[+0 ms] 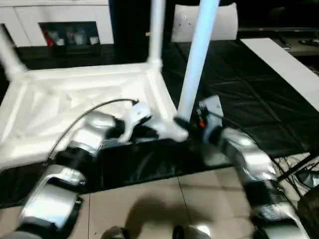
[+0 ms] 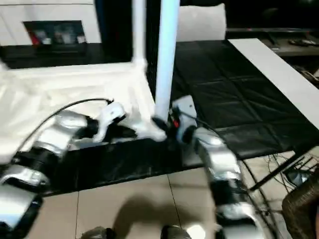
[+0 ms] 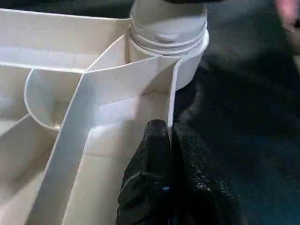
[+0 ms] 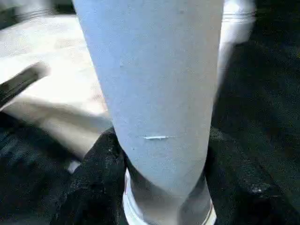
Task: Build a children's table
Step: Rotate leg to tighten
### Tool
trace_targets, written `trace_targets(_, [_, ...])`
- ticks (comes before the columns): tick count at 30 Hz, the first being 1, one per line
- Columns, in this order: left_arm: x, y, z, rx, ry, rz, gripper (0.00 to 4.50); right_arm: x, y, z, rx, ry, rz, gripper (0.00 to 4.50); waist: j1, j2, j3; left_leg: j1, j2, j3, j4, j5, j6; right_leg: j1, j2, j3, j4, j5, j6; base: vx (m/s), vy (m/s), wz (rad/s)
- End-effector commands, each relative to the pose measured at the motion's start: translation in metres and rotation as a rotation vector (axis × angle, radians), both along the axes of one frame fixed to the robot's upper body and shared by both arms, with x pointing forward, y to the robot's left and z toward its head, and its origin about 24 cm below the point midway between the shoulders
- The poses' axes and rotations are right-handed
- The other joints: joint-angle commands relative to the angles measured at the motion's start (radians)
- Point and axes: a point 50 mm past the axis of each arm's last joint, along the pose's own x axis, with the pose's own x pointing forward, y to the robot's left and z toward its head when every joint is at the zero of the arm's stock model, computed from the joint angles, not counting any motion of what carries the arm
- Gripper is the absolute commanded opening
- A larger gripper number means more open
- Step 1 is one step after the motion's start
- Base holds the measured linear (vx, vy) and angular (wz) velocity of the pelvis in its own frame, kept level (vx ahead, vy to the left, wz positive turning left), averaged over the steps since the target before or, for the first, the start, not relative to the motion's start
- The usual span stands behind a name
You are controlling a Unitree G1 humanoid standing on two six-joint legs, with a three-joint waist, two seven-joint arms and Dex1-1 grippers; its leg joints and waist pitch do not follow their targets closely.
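The right gripper [image 4: 161,187] clamps the long white tube leg [image 1: 197,64] upright, seating it in the white ribbed plastic tabletop [image 1: 75,99].

no readable text, labels or numbers anywhere

Left hand [image 3: 168,140] pinched closed; right hand [image 4: 159,178] fingers clasped around something.
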Motion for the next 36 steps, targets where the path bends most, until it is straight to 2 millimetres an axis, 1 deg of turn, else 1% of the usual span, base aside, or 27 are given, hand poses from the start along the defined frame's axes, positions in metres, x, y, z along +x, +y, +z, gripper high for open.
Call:
trace_targets(1, [0.009, -0.044, 0.020, -0.101, -0.100, 0.091, 0.00, -0.007, 0.055, -0.015, 0.019, 0.105, 0.057, 2.00, -0.003, 0.000, -0.075, 0.027, 0.032, -0.027, -0.072, -0.319, -0.014, 0.034, -0.069, 0.038, -0.082, -0.500, -0.158, 0.000, 0.000, 0.00])
trace_targets(2, [0.009, -0.044, 0.020, -0.101, -0.100, 0.091, 0.00, -0.007, 0.055, -0.015, 0.019, 0.105, 0.057, 2.00, -0.004, 0.000, -0.074, 0.027, 0.031, -0.027, -0.072, -0.320, -0.014, 0.034, -0.068, 0.037, -0.083, -0.503, -0.154, 0.000, 0.000, 0.00])
trace_targets(3, [0.011, -0.052, 0.022, -0.098, -0.112, 0.124, 0.00, -0.004, 0.064, -0.014, 0.026, 0.110, 0.023, 2.00, -0.007, -0.004, -0.075, 0.030, 0.031, -0.025, -0.072, -0.325, -0.006, 0.033, -0.065, 0.038, -0.087, -0.494, -0.144, 0.000, 0.000, 0.00])
trace_targets(5, [0.011, -0.057, 0.023, -0.088, -0.120, 0.133, 0.00, -0.002, 0.070, -0.012, 0.042, 0.102, 0.007, 2.00, -0.005, 0.002, -0.076, 0.031, 0.031, -0.025, -0.073, -0.323, 0.002, 0.033, -0.062, 0.039, -0.086, -0.464, -0.143, 0.000, 0.000, 0.00])
trace_targets(6, [0.011, -0.059, 0.024, -0.081, -0.125, 0.136, 0.00, -0.001, 0.071, -0.010, 0.044, 0.094, -0.001, 2.00, -0.006, 0.000, -0.077, 0.026, 0.031, -0.024, -0.074, -0.318, 0.006, 0.036, -0.063, 0.040, -0.084, -0.446, -0.143, 0.000, 0.000, 0.00])
trace_targets(7, [0.011, -0.060, 0.024, -0.073, -0.130, 0.126, 0.00, 0.000, 0.071, -0.009, 0.052, 0.085, -0.005, 2.55, -0.006, 0.000, -0.077, 0.026, 0.030, -0.024, -0.075, -0.316, 0.008, 0.036, -0.062, 0.039, -0.083, -0.440, -0.142, 0.000, 0.000, 0.00])
trace_targets(9, [0.010, -0.059, 0.025, -0.056, -0.137, 0.104, 0.00, 0.002, 0.069, -0.007, 0.081, 0.077, -0.027, 2.69, -0.005, 0.000, -0.075, 0.025, 0.029, -0.023, -0.075, -0.319, 0.017, 0.037, -0.063, 0.040, -0.086, -0.447, -0.137, 0.000, 0.000, 0.00])
trace_targets(10, [0.010, -0.056, 0.024, -0.045, -0.136, 0.097, 0.00, 0.004, 0.066, -0.006, 0.088, 0.068, -0.034, 2.74, -0.003, 0.007, -0.075, 0.026, 0.029, -0.025, -0.075, -0.323, 0.016, 0.036, -0.064, 0.039, -0.086, -0.453, -0.136, 0.000, 0.000, 0.00])
trace_targets(11, [0.010, -0.056, 0.024, -0.045, -0.136, 0.097, 0.00, 0.004, 0.066, -0.006, 0.088, 0.068, -0.034, 2.86, -0.005, 0.004, -0.075, 0.027, 0.031, -0.025, -0.077, -0.331, 0.014, 0.036, -0.062, 0.038, -0.087, -0.455, -0.134, 0.000, 0.000, 0.00])
trace_targets(12, [0.010, -0.054, 0.023, -0.039, -0.135, 0.096, 0.00, 0.005, 0.064, -0.005, 0.090, 0.062, -0.038, 2.99, -0.005, 0.006, -0.074, 0.028, 0.032, -0.026, -0.079, -0.342, 0.010, 0.036, -0.061, 0.038, -0.087, -0.457, -0.135, 0.000, 0.000, 0.00])
trace_targets(13, [0.009, -0.047, 0.021, -0.030, -0.127, 0.085, 0.00, 0.005, 0.058, -0.004, 0.090, 0.035, -0.028, 3.08, -0.006, 0.005, -0.074, 0.028, 0.031, -0.026, -0.079, -0.347, 0.009, 0.035, -0.061, 0.038, -0.087, -0.458, -0.135, 0.000, 0.000, 0.00])
trace_targets(14, [0.009, -0.041, 0.019, -0.021, -0.122, 0.072, 0.00, 0.005, 0.051, -0.002, 0.089, 0.008, -0.018, 3.19, -0.007, 0.010, -0.075, 0.028, 0.031, -0.027, -0.079, -0.357, 0.006, 0.036, -0.061, 0.038, -0.087, -0.456, -0.136, 0.000, 0.000, 0.00])
trace_targets(15, [0.007, -0.032, 0.017, -0.007, -0.127, 0.039, 0.00, 0.004, 0.040, 0.001, 0.093, -0.024, -0.003, 3.32, -0.006, 0.008, -0.076, 0.025, 0.031, -0.027, -0.080, -0.352, 0.011, 0.039, -0.061, 0.039, -0.087, -0.440, -0.136, 0.000, 0.000, 0.00])
trace_targets(16, [0.007, -0.032, 0.017, -0.007, -0.127, 0.039, 0.00, 0.004, 0.040, 0.001, 0.093, -0.024, -0.003, 3.32, -0.006, 0.007, -0.077, 0.024, 0.031, -0.027, -0.080, -0.347, 0.015, 0.041, -0.062, 0.039, -0.086, -0.429, -0.136, 0.000, 0.000, 0.00])
trace_targets(17, [0.006, -0.028, 0.015, 0.000, -0.122, 0.027, 0.00, 0.004, 0.035, 0.002, 0.095, -0.035, 0.008, 3.44, -0.006, 0.009, -0.078, 0.022, 0.033, -0.026, -0.079, -0.326, 0.020, 0.041, -0.063, 0.042, -0.080, -0.390, -0.149, 0.000, 0.000, 0.00])
trace_targets(18, [0.004, -0.020, 0.014, 0.007, -0.120, -0.016, 0.00, 0.002, 0.022, 0.004, 0.087, -0.064, 0.042, 3.56, -0.005, 0.009, -0.081, 0.021, 0.032, -0.024, -0.078, -0.303, 0.027, 0.045, -0.061, 0.042, -0.076, -0.346, -0.165, 0.000, 0.000, 0.00])
trace_targets(21, [0.000, -0.010, 0.012, 0.008, -0.116, -0.103, 0.00, -0.003, 0.005, 0.008, 0.055, -0.103, 0.130, 3.89, 0.001, 0.005, -0.084, 0.017, 0.032, -0.019, -0.073, -0.240, 0.057, 0.054, -0.061, 0.044, -0.065, -0.249, -0.200, 0.000, 0.000, 0.00])
trace_targets(22, [-0.002, -0.006, 0.011, 0.013, -0.103, -0.132, 0.00, -0.005, -0.001, 0.009, 0.035, -0.115, 0.172, 3.96, 0.001, 0.006, -0.084, 0.016, 0.032, -0.018, -0.072, -0.230, 0.063, 0.054, -0.061, 0.045, -0.062, -0.234, -0.206, 0.000, 0.000, 0.00])
trace_targets(24, [-0.006, -0.001, 0.009, 0.029, -0.093, -0.206, 0.00, -0.009, -0.012, 0.010, 0.006, -0.127, 0.240, 4.11, 0.009, 0.005, -0.085, 0.017, 0.033, -0.016, -0.070, -0.203, 0.079, 0.057, -0.063, 0.044, -0.061, -0.225, -0.214, 0.000, 0.000, 0.00])
trace_targets(25, [-0.009, 0.002, 0.008, 0.041, -0.085, -0.243, 0.00, -0.011, -0.017, 0.011, -0.004, -0.130, 0.278, 4.11, 0.010, 0.004, -0.085, 0.015, 0.033, -0.016, -0.070, -0.193, 0.079, 0.058, -0.063, 0.045, -0.059, -0.219, -0.214, 0.000, 0.000, 0.00])
trace_targets(26, [-0.011, 0.005, 0.007, 0.049, -0.081, -0.291, 0.00, -0.013, -0.023, 0.012, -0.017, -0.130, 0.317, 4.33, 0.013, 0.005, -0.084, 0.016, 0.035, -0.015, -0.071, -0.184, 0.082, 0.056, -0.062, 0.045, -0.057, -0.206, -0.222, 0.000, 0.000, 0.00])
trace_targets(28, [-0.015, 0.009, 0.007, 0.051, -0.068, -0.363, 0.00, -0.018, -0.031, 0.014, -0.043, -0.128, 0.386, 4.45, 0.019, 0.007, -0.083, 0.022, 0.038, -0.014, -0.071, -0.191, 0.085, 0.053, -0.061, 0.046, -0.058, -0.207, -0.228, 0.000, 0.000, 0.00])
trace_targets(31, [-0.018, 0.017, 0.007, 0.056, -0.034, -0.427, 0.00, -0.024, -0.039, 0.015, -0.082, -0.122, 0.489, 4.48, 0.033, 0.009, -0.080, 0.027, 0.043, -0.011, -0.073, -0.210, 0.070, 0.049, -0.058, 0.044, -0.056, -0.224, -0.237, 0.000, 0.000, 0.00])
trace_targets(33, [-0.020, 0.022, 0.007, 0.084, -0.013, -0.485, 0.00, -0.029, -0.044, 0.016, -0.094, -0.110, 0.572, 4.48, 0.043, 0.007, -0.075, 0.029, 0.044, -0.013, -0.077, -0.265, 0.050, 0.049, -0.063, 0.043, -0.064, -0.307, -0.217, 0.000, 0.000, 0.00])
trace_targets(34, [-0.021, 0.025, 0.007, 0.102, 0.000, -0.515, 0.00, -0.032, -0.046, 0.017, -0.096, -0.105, 0.616, 4.48, 0.043, 0.007, -0.075, 0.029, 0.044, -0.013, -0.077, -0.265, 0.050, 0.049, -0.063, 0.043, -0.064, -0.307, -0.217, 0.000, 0.000, 0.00])
trace_targets(35, [-0.022, 0.027, 0.008, 0.115, 0.007, -0.540, 0.00, -0.034, -0.046, 0.017, -0.098, -0.101, 0.650, 4.48, 0.044, 0.006, -0.073, 0.030, 0.046, -0.015, -0.079, -0.284, 0.042, 0.048, -0.066, 0.043, -0.068, -0.344, -0.206, 0.000, 0.000, 0.00])
trace_targets(36, [-0.023, 0.028, 0.008, 0.124, 0.014, -0.562, 0.00, -0.036, -0.047, 0.017, -0.099, -0.094, 0.686, 4.48, 0.045, 0.005, -0.073, 0.027, 0.045, -0.017, -0.080, -0.289, 0.036, 0.048, -0.066, 0.043, -0.067, -0.361, -0.200, 0.000, 0.000, 0.00])
